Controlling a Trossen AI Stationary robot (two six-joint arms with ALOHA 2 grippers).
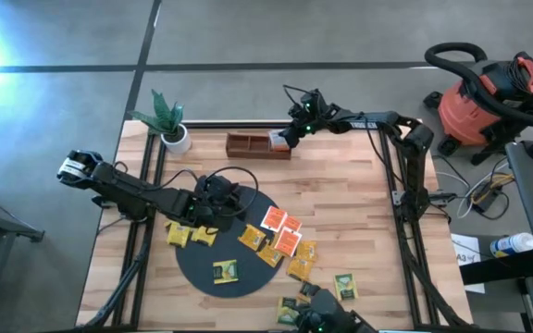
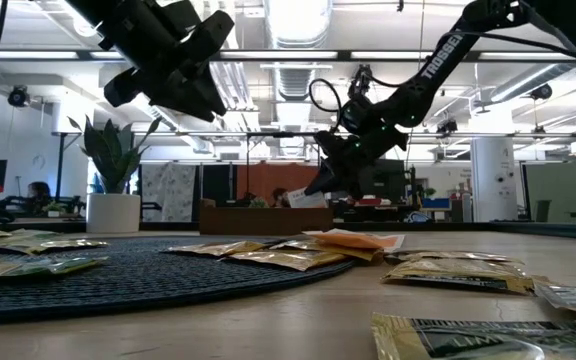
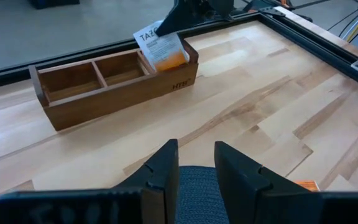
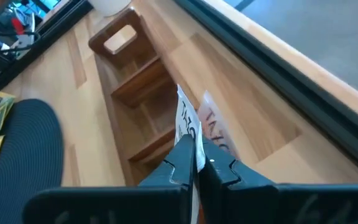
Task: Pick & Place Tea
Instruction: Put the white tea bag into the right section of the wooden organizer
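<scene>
My right gripper [image 4: 197, 163] is clenched on one orange tea packet [image 3: 161, 47] and holds it upright over the end compartment of the wooden tray [image 3: 114, 84], beside another packet there. My left gripper [image 3: 194, 165] hangs over the black round mat [image 1: 213, 270], fingers parted, holding nothing. Other packets [image 1: 281, 242] lie on the mat and the bench [image 1: 340, 190].

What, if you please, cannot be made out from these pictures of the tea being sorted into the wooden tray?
- Tray end compartment: the held orange-red packet and the right pincer hide its floor in both wrist views.
- Packets near the table's front edge: partly covered by camera hardware in the high view.
- Left pincer: open over the black mat, whose far side the arm hides in the high view.
</scene>
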